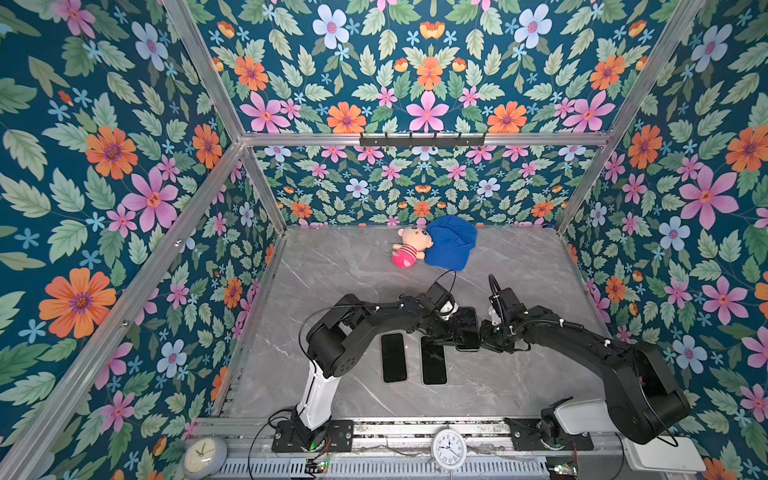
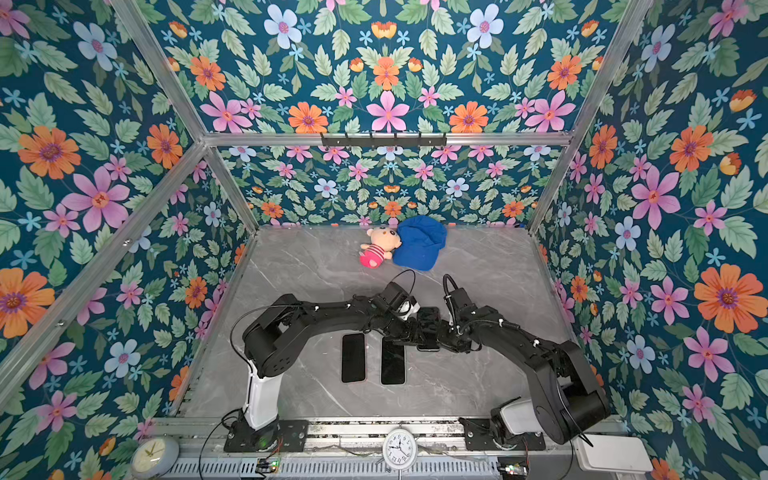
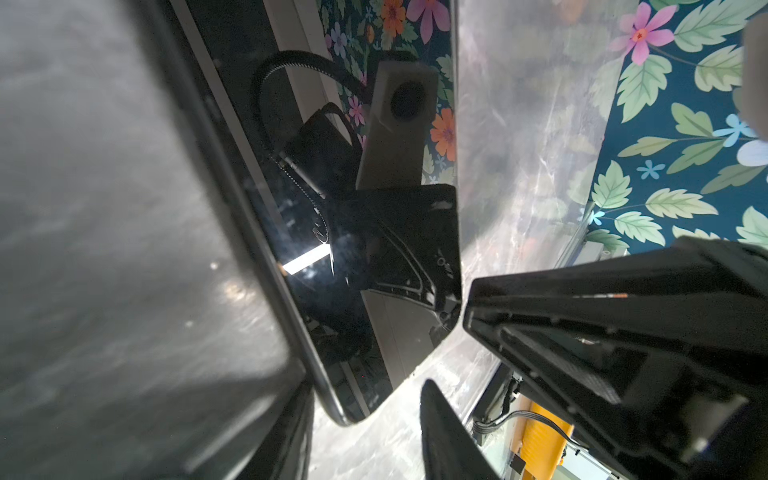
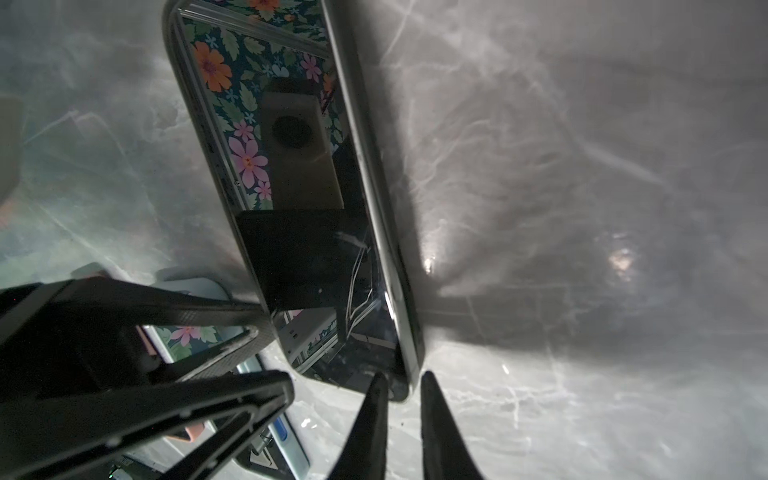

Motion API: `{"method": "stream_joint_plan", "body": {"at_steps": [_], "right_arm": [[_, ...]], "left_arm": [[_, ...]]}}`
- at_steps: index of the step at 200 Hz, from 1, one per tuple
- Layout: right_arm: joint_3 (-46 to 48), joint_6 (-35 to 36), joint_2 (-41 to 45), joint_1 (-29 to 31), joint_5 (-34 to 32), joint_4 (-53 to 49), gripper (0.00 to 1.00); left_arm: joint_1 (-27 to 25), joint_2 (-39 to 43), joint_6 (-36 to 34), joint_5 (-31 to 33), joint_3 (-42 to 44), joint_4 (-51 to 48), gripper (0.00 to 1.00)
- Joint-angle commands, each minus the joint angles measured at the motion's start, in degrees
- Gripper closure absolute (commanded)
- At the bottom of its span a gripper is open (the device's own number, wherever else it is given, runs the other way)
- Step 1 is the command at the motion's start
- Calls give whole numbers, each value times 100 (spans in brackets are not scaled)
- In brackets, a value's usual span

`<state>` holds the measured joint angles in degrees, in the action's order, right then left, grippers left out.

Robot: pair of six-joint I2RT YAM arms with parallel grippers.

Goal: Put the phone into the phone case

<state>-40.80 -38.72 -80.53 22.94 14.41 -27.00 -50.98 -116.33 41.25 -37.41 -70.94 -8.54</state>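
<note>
The phone (image 1: 466,328) has a glossy black screen (image 4: 307,249) and a silver edge. It lies on the marble table (image 1: 332,270), between both grippers. My left gripper (image 1: 454,332) is part open around one corner of it; in the left wrist view that corner (image 3: 353,399) lies between the fingers. My right gripper (image 4: 401,390) is opening around the thin edge at the opposite corner. Two dark flat slabs (image 1: 393,357) (image 1: 433,360) lie side by side on the table in both top views. I cannot tell which one is the phone case.
A plush doll (image 1: 409,249) and a blue cap (image 1: 451,243) lie at the back of the table. Two clocks (image 1: 449,449) (image 1: 203,457) stand on the front rail. Floral walls and metal posts enclose the table on three sides.
</note>
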Motion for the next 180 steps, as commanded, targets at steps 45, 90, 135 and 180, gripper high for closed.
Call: {"method": "stream_joint_plan", "body": {"at_steps": [45, 90, 135, 180], "right_arm": [[1, 32, -201, 4, 106, 150, 85], [123, -72, -213, 2, 392, 384, 89], [343, -239, -243, 15, 718, 729, 90], [430, -285, -327, 22, 791, 865, 91]], "left_arm": [[-9, -12, -3, 102, 53, -155, 55], [-15, -17, -3, 71, 54, -135, 55], [-20, -21, 20, 56, 49, -95, 56], [-26, -21, 32, 47, 42, -69, 56]]}}
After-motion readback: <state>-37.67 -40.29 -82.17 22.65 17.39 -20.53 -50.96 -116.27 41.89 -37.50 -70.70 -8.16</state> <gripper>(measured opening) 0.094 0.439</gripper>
